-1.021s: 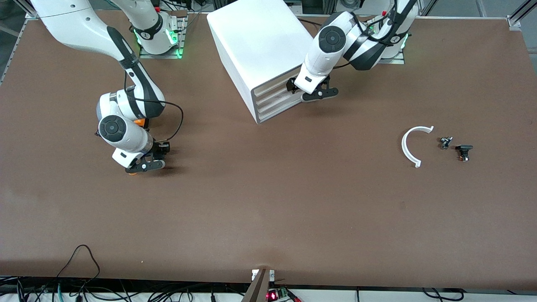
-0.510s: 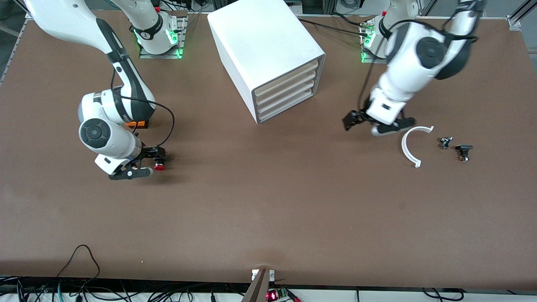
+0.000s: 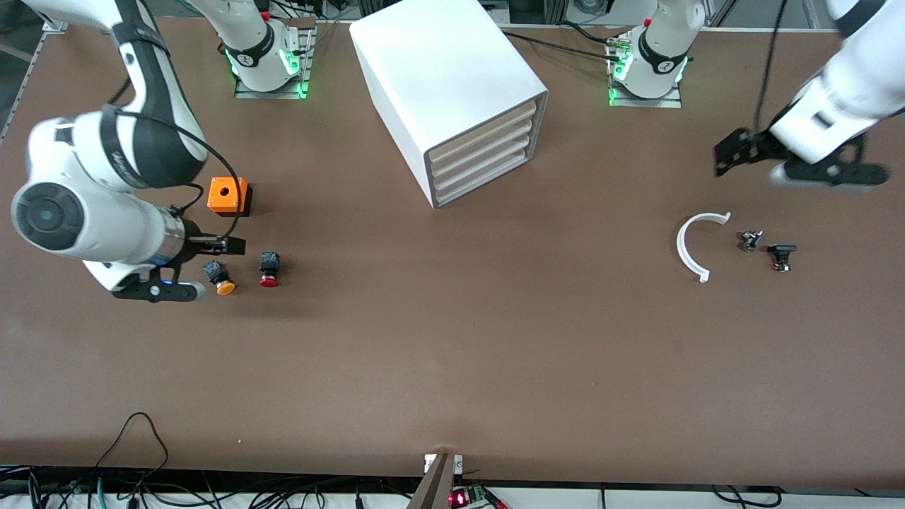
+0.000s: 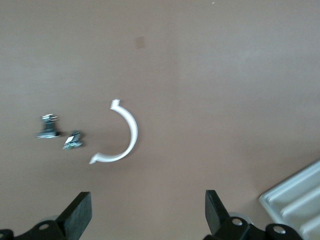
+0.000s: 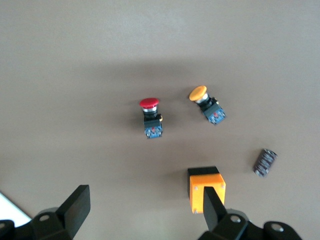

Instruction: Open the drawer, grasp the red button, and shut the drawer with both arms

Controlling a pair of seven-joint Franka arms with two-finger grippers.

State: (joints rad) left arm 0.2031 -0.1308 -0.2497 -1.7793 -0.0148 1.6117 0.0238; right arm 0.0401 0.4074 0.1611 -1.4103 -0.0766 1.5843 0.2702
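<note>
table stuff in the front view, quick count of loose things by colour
orange: 2, orange cube and orange-capped button
red: 1, the button
white: 1, curved strip
dark: 2, small metal part, black part
total: 6

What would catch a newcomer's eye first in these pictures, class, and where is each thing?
The white cabinet stands between the arms' bases, all four drawer fronts shut. Toward the right arm's end lie the red button, an orange-capped button and an orange cube, beside the open right gripper. The open left gripper hangs above a white curved piece.
</note>
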